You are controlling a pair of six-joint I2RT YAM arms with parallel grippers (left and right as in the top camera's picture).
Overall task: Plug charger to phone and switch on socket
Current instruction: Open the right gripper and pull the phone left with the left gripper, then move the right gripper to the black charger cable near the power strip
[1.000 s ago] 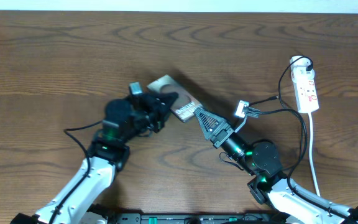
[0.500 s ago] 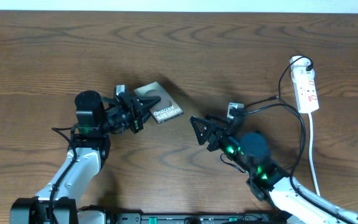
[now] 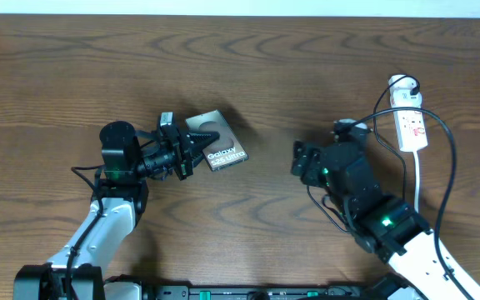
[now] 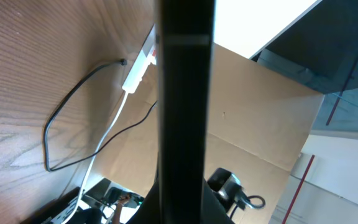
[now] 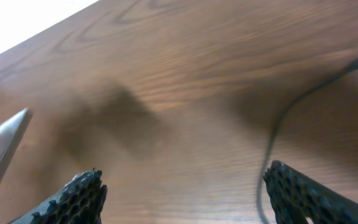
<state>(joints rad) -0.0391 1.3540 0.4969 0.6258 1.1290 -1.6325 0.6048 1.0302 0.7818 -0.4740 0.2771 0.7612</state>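
Only the overhead view clearly shows the face of the slim bronze-grey rectangular phone (image 3: 217,143). It is a shiny slab with a dark oval mark and white "Galaxy" lettering, set askew to the edges of the wooden desk (image 3: 307,50), left of the middle. Its left end is clamped between the fingers of the left gripper (image 3: 187,153).

In the left wrist view the phone (image 4: 185,93) is seen edge-on as a dark upright bar, its face hidden. Beside it the narrow white plastic power strip (image 4: 138,68) and the thin black charger cable (image 4: 46,143) are seen on the desk.

From overhead the power strip (image 3: 410,117) is placed near the desk's far right corner. Red marks are seen on its face, a white cord (image 3: 417,175) is trailed toward the near edge, and the charger cable (image 3: 454,162) is looped beside it.

The right gripper (image 3: 300,158) is seen between phone and power strip, apart from both. How it stands is told best by its wrist view. There the honeycomb-patterned fingers (image 5: 82,196) are spread wide with only wood and a thin black cable between them.
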